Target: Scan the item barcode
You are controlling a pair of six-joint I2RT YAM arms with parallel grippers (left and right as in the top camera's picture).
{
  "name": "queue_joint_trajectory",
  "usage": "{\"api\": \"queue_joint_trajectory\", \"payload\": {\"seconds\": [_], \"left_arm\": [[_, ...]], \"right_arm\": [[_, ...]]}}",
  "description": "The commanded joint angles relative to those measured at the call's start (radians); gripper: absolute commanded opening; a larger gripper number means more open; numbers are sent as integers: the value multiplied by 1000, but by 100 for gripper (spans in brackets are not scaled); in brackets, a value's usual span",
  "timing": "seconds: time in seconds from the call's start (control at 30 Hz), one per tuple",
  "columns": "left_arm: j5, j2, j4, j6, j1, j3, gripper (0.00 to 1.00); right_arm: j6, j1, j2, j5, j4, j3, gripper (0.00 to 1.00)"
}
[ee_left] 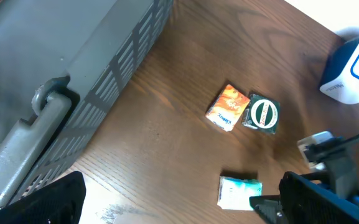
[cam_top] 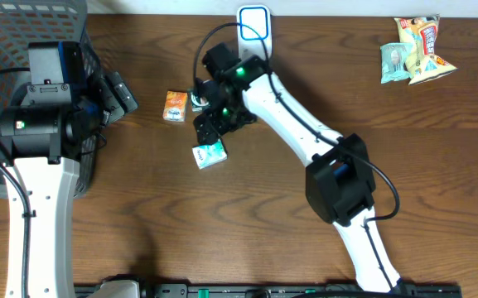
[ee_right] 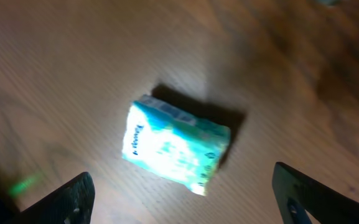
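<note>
Wooden table (cam_top: 181, 215) bears a teal packet (ee_right: 176, 144); right hand (ee_right: 183, 172) spread above it; left hand (ee_left: 167, 193) released.

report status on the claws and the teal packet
Left claw open, by the basket. Right claw open, above the teal packet. Packet flat on the table, ungripped. An orange packet and green packet close by.
</note>
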Motion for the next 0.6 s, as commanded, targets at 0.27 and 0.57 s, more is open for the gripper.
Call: {"api": "queue_joint_trajectory", "payload": {"seconds": [0.27, 0.57], "left_arm": [[-5, -6, -2, -9, 4, 0, 98], [-5, -6, -2, -9, 4, 0, 98]], "right_arm": [[16, 5, -7, 12, -17, -5, 86], [16, 5, -7, 12, 0, -5, 89]]}}
